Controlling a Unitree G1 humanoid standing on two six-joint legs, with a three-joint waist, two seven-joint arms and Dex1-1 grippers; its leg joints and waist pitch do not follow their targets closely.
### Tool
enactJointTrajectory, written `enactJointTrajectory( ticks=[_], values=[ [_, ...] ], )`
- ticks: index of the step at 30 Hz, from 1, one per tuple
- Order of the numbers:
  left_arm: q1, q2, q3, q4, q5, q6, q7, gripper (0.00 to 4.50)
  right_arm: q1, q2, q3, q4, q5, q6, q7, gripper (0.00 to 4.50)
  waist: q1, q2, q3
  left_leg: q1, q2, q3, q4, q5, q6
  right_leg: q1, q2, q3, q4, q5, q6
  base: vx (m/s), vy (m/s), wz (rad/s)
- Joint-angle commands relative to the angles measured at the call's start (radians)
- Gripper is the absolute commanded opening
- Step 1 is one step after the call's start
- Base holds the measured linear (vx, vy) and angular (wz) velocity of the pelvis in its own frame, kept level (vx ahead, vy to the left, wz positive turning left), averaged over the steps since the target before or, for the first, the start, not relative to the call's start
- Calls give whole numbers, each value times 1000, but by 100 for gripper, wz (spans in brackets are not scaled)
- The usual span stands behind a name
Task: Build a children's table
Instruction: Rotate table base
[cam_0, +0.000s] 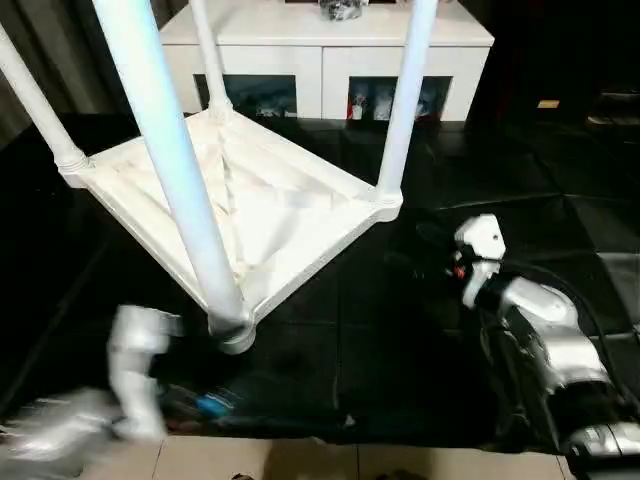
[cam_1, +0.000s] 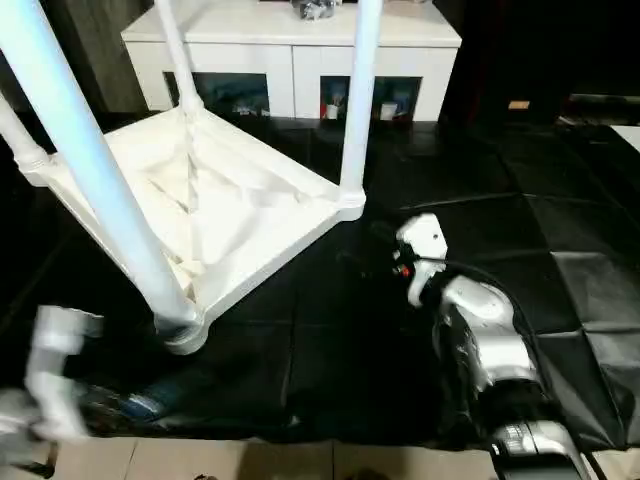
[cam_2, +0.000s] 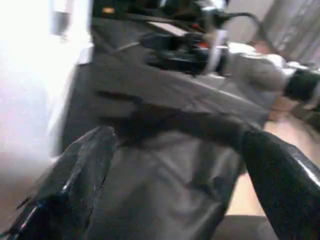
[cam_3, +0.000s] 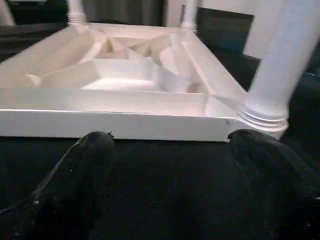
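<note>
Nearest the camera, a strip of pale tiled floor (cam_0: 300, 462) runs along the front edge of a black sheet (cam_1: 330, 330) that covers the whole work surface, creased and glossy in places. Left gripper (cam_2: 180, 175) hangs just above that sheet at its near left edge, fingers spread wide apart with nothing between them; its silver arm is blurred in the head views. Right gripper (cam_3: 172, 170) sits on the right of the sheet, likewise wide open and empty, pointing at the side rim of the tabletop and close to it without touching. Children's table (cam_0: 250, 200) lies upside down on the sheet, left of centre, ribbed underside facing up, with four round white legs standing in its corner sockets; the nearest leg (cam_0: 185, 180) rises at the front corner just beside the left arm. Beyond the table, a low white cabinet (cam_0: 330, 60) with dark glass openings stands against the far edge, a small dark object on its top too indistinct to identify. Dark curtains hang at the far left. No brand, label or legible writing can be made out anywhere.
</note>
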Motion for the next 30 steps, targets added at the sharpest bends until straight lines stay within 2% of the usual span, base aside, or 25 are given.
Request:
enactJointTrajectory(
  ticks=[1,7,9,10,11,13,17,21,23,24,25,26,27,30],
  values=[
    [10,29,43,17,-17,10,-23,446,3,-10,17,-42,12,24,12,414,0,-3,-44,16,22,-15,-102,-413,14,35,-13,19,-89,-434,-149,0,0,0],
    [7,83,103,58,-26,15,-41,446,5,-6,11,-41,-5,31,-7,414,-1,1,-44,24,23,-16,-102,-436,-6,29,-12,23,-91,-436,-153,0,0,0],
    [-31,92,129,87,-27,-5,-40,446,11,-3,2,-59,-16,55,-22,414,0,1,-45,25,22,-14,-102,-427,-6,29,-10,23,-90,-418,-158,0,0,0],
    [-36,92,130,89,-27,-5,-39,446,11,-2,1,-60,-17,57,-24,414,3,2,-46,27,23,-13,-101,-417,-8,29,-10,24,-88,-396,-165,0,0,0],
    [-68,93,131,101,-32,-5,-36,446,11,-1,0,-60,-23,63,-35,414,4,1,-46,24,22,-14,-103,-404,-8,33,-11,24,-85,-384,-168,0,0,0],
    [-84,93,128,106,-33,-4,-34,446,11,-1,0,-59,-23,64,-39,414,6,3,-48,27,22,-13,-101,-396,-9,32,-12,25,-83,-367,-175,0,0,0],
    [-192,65,82,156,-16,2,-6,446,-6,12,5,-16,-51,57,-89,414,5,2,-51,23,20,-12,-100,-359,-10,41,-13,25,-75,-310,-193,0,0,0],
    [-261,28,48,195,4,6,18,446,-21,29,12,15,-77,72,-126,414,4,0,-55,20,19,-10,-95,-317,-5,45,-14,25,-72,-279,-207,0,0,0],
    [-312,-7,23,221,9,2,31,446,-32,40,21,40,-102,79,-152,414,4,-3,-57,20,18,-9,-93,-298,-2,47,-15,25,-71,-262,-215,0,0,0],
    [-363,-38,-9,247,31,-9,49,446,-50,49,33,84,-139,76,-201,414,3,-2,-58,19,18,-9,-93,-293,-1,48,-15,25,-69,-258,-219,0,0,0],
    [-363,-38,-9,247,31,-9,49,446,-50,49,33,84,-139,76,-201,414,4,-4,-57,19,18,-9,-93,-288,-3,46,-15,24,-72,-263,-218,0,0,0],
    [-376,-46,-19,252,33,-10,47,446,-57,51,36,100,-153,73,-222,414,5,-3,-61,19,18,-8,-89,-268,-3,50,-17,25,-67,-236,-228,0,0,0],
    [-412,-76,-53,248,29,-6,45,446,-80,63,32,145,-172,77,-280,414,5,-3,-60,17,18,-8,-89,-258,-3,51,-17,25,-66,-226,-230,0,0,0],
    [-452,-113,-94,224,2,22,45,446,-104,76,31,181,-184,68,-316,414,6,-5,-64,17,16,-4,-84,-220,9,54,-15,24,-61,-174,-250,0,0,0]
  ],
)
